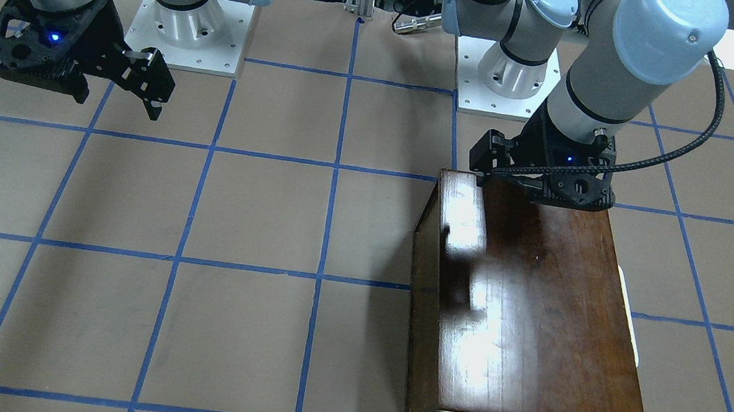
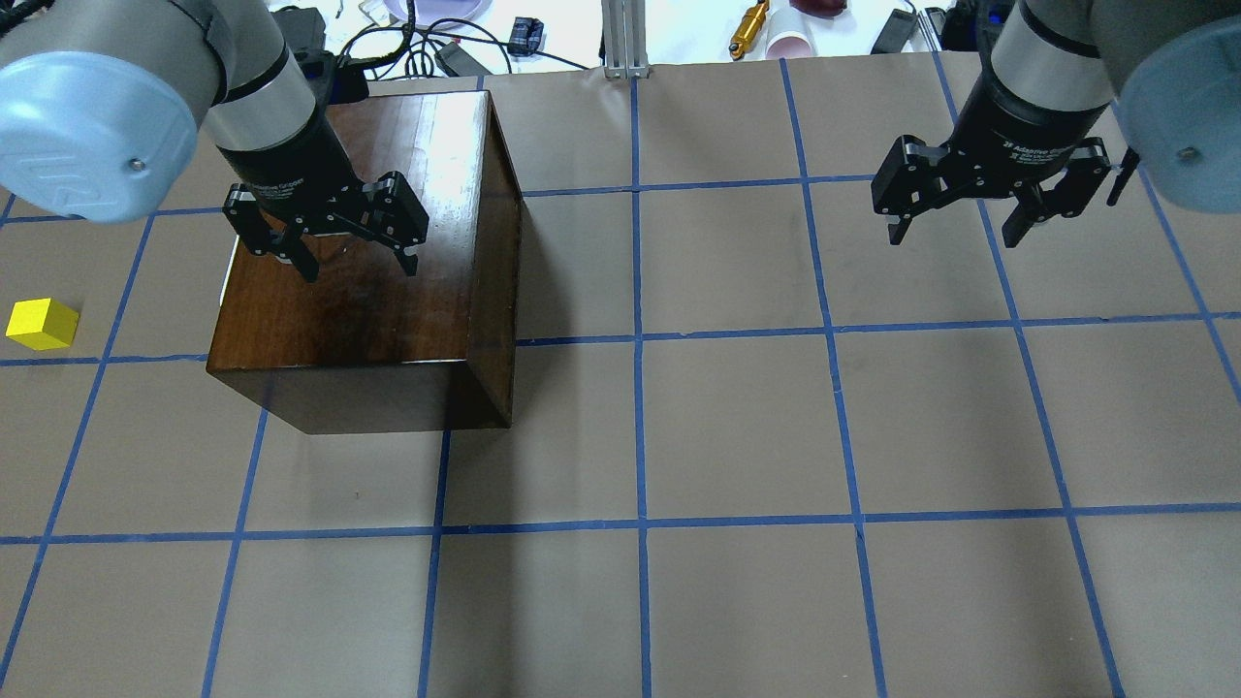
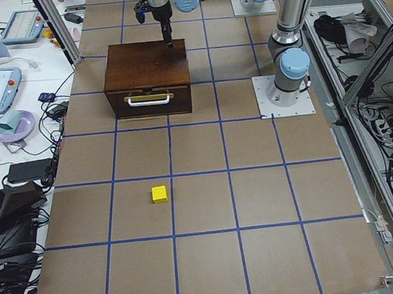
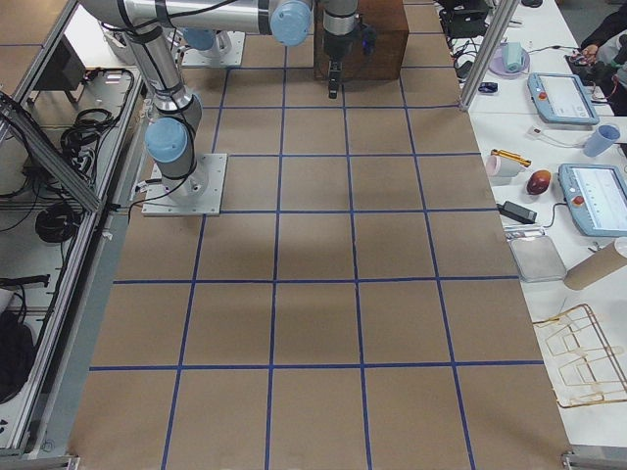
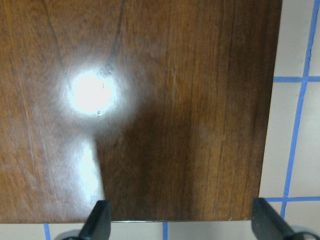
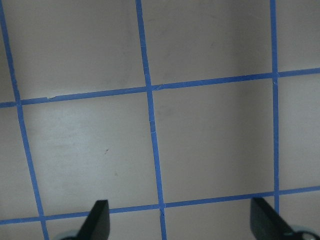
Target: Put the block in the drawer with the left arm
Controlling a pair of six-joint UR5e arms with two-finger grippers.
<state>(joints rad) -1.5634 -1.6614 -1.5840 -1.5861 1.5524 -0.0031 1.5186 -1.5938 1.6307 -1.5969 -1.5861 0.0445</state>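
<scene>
1. One block [image 2: 42, 324], a small yellow cube, is sitting on the tabletop [image 2: 737, 427]. It is lying on the robot's left of the box, well apart from it, out on the side that the drawer front is facing. Nothing is touching it.
2. One glossy dark-brown wooden box [image 2: 368, 291] is standing on the tabletop. One drawer [image 3: 149, 100] is sitting pushed in, flush with the box's front, and its single whitish handle [image 3: 149, 103] is facing toward the block.
3. Two arms are showing. The left arm [image 2: 247, 87], with one black braided cable [image 1: 705, 128] looping from its wrist, is reaching over the box. The right arm [image 2: 1037, 58] is hanging over bare tabletop, well apart from both box and block.
4. Two end effectors are showing, one on each arm, each with two fingers.
5. The left end effector [image 2: 361, 271] is pointing down over the box's top with its fingers spread wide and nothing between them. In its wrist view the two fingertips [image 5: 100, 220] are framing one edge of the glossy top. Whether the tips are touching the wood cannot be told.
6. The right end effector [image 2: 955, 237] is also gaping wide and gripping nothing. It is hanging over the tabletop, where only the blue tape lines [image 6: 151, 125] are showing between its fingers.
</scene>
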